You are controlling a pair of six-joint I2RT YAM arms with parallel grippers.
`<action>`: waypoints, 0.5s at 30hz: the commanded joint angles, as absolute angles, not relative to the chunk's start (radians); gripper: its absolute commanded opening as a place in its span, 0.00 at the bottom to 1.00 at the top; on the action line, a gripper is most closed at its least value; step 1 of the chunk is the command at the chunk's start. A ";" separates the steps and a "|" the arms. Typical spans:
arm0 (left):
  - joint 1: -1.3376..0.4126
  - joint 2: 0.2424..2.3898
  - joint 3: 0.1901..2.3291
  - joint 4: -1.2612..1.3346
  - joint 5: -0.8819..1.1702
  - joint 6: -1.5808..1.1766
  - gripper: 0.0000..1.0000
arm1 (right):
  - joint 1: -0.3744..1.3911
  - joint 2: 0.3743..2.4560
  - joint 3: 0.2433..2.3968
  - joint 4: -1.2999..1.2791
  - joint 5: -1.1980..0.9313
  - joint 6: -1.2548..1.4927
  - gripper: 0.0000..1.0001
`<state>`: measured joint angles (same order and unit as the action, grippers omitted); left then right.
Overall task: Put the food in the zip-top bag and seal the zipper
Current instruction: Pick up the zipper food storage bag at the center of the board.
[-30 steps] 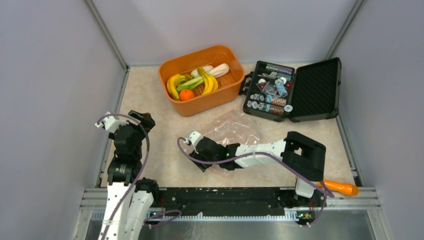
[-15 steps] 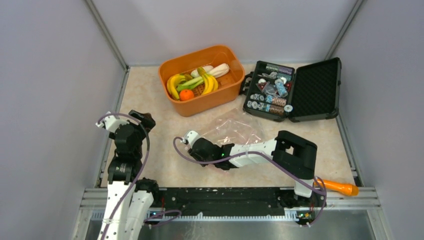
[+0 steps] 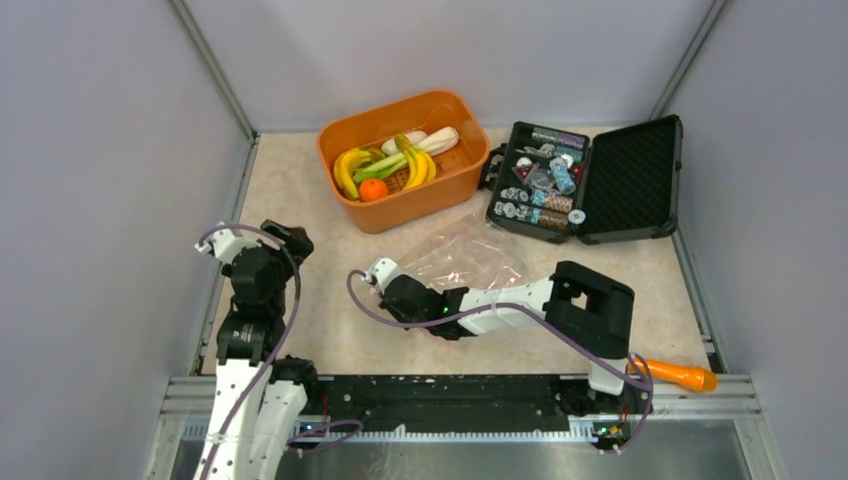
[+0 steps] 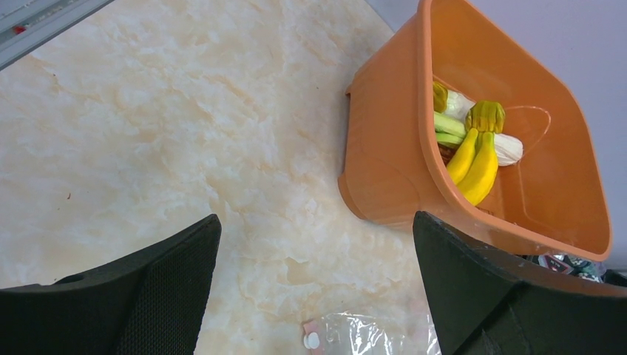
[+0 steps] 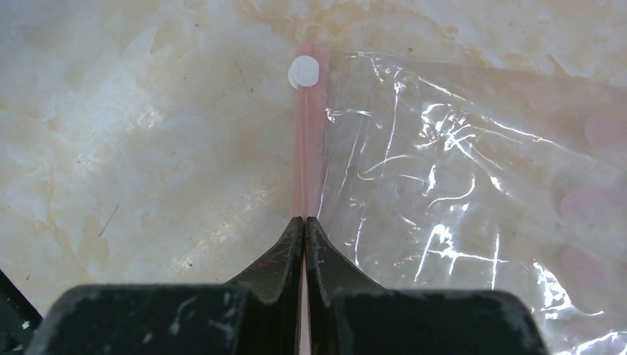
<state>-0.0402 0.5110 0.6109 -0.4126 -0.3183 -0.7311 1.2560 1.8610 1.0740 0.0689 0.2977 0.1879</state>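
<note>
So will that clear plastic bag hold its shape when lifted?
Probably not: the bag lies crinkled and flat, so it should sag. It looks light, likely sliding easily. The zipper strip between the right fingers seems stiffer.

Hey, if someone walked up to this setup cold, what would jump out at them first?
Probably the orange basket at the far middle of the table, holding yellow bananas and other toy food, with the open black case to its right. Closer in, the right gripper is pinched shut on the pink zipper of the clear zip-top bag lying on the table.
</note>
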 commanded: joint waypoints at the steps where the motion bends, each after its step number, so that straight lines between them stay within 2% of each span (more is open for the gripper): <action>1: -0.035 0.521 0.598 -0.389 -0.283 -0.719 0.99 | 1.263 1.832 1.070 0.120 0.378 0.212 0.00; 5: -0.035 0.525 0.594 -0.374 -0.221 -0.680 0.99 | 1.252 1.783 1.040 0.149 0.418 0.245 0.00; 10: -0.037 0.531 0.588 -0.346 -0.078 -0.648 0.99 | 1.133 1.675 0.971 0.221 0.287 0.399 0.00; 15: -0.039 0.538 0.535 -0.218 0.212 -0.614 0.99 | 1.031 1.573 0.885 0.311 0.200 0.501 0.00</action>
<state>-0.0402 0.5285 0.5713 -0.3634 -0.0410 -0.6518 1.0901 1.6733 0.9226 0.1871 0.2680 0.3897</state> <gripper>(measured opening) 0.986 0.003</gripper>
